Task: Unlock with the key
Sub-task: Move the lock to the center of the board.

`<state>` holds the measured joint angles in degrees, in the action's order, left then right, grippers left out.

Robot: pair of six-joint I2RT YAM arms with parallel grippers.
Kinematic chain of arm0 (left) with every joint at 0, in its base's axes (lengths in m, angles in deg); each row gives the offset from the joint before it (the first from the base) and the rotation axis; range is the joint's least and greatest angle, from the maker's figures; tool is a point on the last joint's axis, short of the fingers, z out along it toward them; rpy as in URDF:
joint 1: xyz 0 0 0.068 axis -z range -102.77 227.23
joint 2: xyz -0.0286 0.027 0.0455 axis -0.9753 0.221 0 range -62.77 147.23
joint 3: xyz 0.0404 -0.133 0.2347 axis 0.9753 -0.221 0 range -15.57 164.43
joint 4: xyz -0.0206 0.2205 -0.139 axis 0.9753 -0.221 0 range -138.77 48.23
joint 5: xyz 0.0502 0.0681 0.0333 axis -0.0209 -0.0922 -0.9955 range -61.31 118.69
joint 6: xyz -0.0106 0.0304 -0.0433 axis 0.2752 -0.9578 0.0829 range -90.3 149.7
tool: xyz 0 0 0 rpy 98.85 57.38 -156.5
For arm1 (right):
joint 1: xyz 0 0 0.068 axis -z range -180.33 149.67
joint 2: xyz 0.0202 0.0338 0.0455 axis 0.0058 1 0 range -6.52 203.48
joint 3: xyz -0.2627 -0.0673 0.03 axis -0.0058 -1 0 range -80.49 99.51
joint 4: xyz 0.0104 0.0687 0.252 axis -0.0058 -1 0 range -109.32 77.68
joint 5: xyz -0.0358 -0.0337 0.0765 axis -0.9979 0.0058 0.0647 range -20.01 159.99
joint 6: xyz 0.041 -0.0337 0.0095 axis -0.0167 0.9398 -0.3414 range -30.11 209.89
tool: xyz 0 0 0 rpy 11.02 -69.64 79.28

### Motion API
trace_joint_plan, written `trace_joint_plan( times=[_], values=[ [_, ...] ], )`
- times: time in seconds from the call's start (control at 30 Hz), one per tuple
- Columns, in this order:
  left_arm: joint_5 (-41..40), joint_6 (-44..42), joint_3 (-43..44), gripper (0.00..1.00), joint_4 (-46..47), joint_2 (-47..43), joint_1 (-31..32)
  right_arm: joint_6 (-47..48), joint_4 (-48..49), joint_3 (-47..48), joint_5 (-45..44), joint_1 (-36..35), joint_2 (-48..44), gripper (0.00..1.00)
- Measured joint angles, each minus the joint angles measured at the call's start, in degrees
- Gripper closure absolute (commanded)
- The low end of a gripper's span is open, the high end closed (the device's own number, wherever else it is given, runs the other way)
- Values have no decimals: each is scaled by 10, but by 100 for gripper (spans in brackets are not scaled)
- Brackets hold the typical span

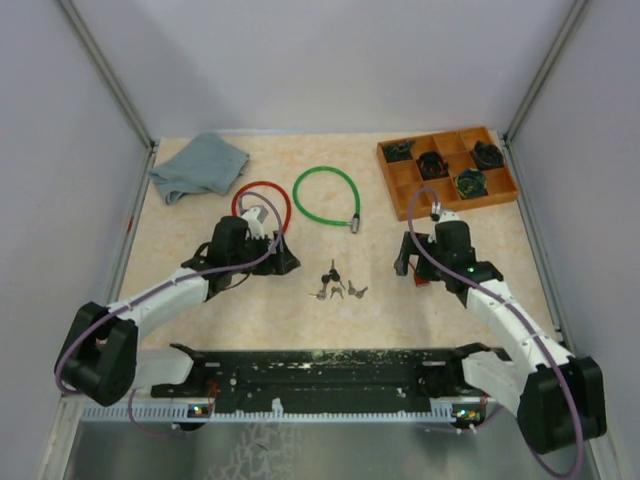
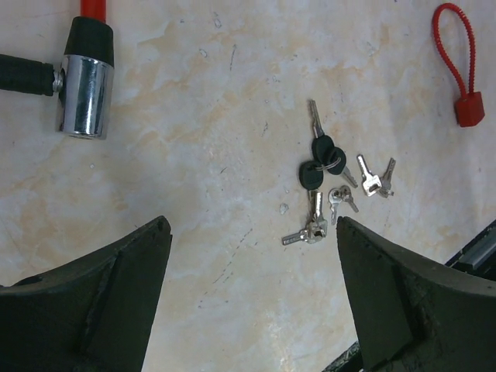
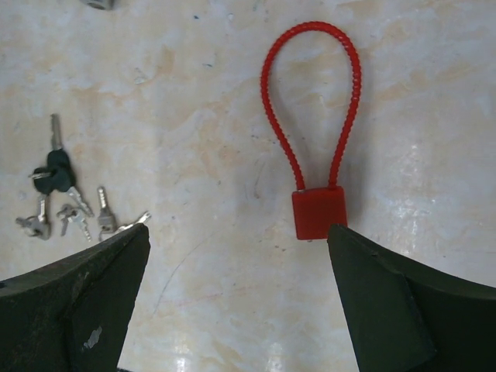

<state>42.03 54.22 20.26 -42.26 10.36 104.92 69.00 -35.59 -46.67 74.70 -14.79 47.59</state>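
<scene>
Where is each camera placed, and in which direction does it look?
Top external: high behind, facing down at table; left arm, right arm show.
Left wrist: faces down at keys, chrome lock head; open left gripper shows.
Right wrist: faces down at small red lock; open right gripper shows.
Wrist views share keys, small red lock.

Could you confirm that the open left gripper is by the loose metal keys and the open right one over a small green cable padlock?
Almost: the right wrist view shows the small cable padlock under the right gripper is red, not green.
</scene>
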Motion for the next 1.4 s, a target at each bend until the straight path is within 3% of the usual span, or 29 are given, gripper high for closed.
trace_joint_plan(
  times=[0.33, 0.83, 1.13, 1.23, 1.4],
  values=[
    [38, 35, -51, 6, 87, -15, 2, -4, 16, 0, -77, 0, 110, 11],
    [75, 55, -66, 6, 136, -7, 2, 2, 40, 17, -96, -1, 216, 48],
    [111, 83, -82, 6, 167, 12, 2, 6, 40, 34, -109, -34, 241, 77],
    [124, 99, -93, 6, 187, 12, 2, 7, 39, 34, -112, -51, 239, 83],
    [149, 130, -113, 7, 225, 12, 2, 7, 35, 34, -112, -91, 219, 85]
  ],
)
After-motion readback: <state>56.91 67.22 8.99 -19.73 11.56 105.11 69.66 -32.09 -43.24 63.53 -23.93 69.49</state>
